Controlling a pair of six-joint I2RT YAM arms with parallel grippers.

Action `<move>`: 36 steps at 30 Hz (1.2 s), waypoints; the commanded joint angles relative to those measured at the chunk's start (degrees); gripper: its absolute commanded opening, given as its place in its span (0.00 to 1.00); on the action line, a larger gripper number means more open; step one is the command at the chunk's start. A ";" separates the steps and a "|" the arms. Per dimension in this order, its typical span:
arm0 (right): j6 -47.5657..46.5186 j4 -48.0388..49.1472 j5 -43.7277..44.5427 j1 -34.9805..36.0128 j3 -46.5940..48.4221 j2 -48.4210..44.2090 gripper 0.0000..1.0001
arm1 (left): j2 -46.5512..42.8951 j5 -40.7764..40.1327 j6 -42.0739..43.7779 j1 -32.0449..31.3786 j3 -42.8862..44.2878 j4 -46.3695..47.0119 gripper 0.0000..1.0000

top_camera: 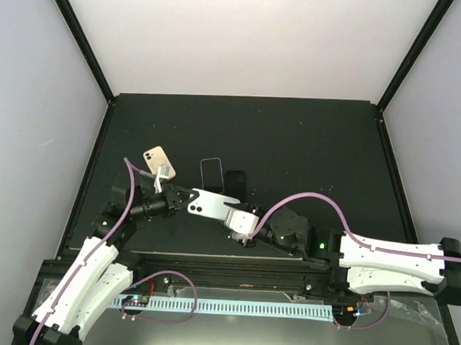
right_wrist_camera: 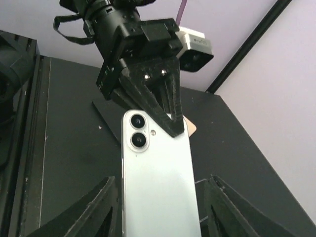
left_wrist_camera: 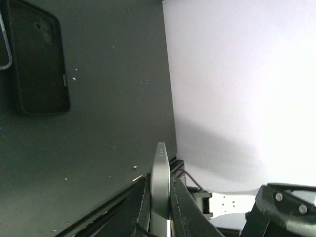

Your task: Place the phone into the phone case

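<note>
A pale white-green phone [top_camera: 208, 205] hangs above the table between both arms. My left gripper [top_camera: 190, 200] is shut on its camera end. In the left wrist view the phone's thin edge [left_wrist_camera: 160, 173] stands clamped between my left gripper [left_wrist_camera: 159, 181]. In the right wrist view the phone's back [right_wrist_camera: 158, 187] faces the camera, and the left arm's fingers [right_wrist_camera: 163, 103] pinch its top. My right gripper [right_wrist_camera: 162, 178] is open, with a finger on each side of the phone and a small gap at both. The black phone case [top_camera: 234, 182] lies flat further back and also shows in the left wrist view [left_wrist_camera: 39, 59].
A clear phone case [top_camera: 211, 172] lies next to the black one, on its left. A beige phone [top_camera: 159, 162] with a small tag lies at the left of the dark mat [top_camera: 307, 160]. White walls stand at the back and sides.
</note>
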 commanded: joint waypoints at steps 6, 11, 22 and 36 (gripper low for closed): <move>-18.77 8.76 12.65 4.90 -0.42 7.36 0.49 | -7.73 -3.53 -18.70 0.45 -0.46 6.03 0.02; -23.41 14.29 17.89 6.95 -1.85 10.54 0.49 | -10.74 -4.84 -21.62 0.45 0.34 2.20 0.02; -36.27 29.29 27.80 10.08 -5.28 15.45 0.30 | -13.09 -4.46 -23.05 0.45 1.36 -6.29 0.02; -41.79 37.20 31.23 11.27 -7.61 18.13 0.01 | -14.92 -2.82 -26.58 0.45 1.80 -5.46 0.01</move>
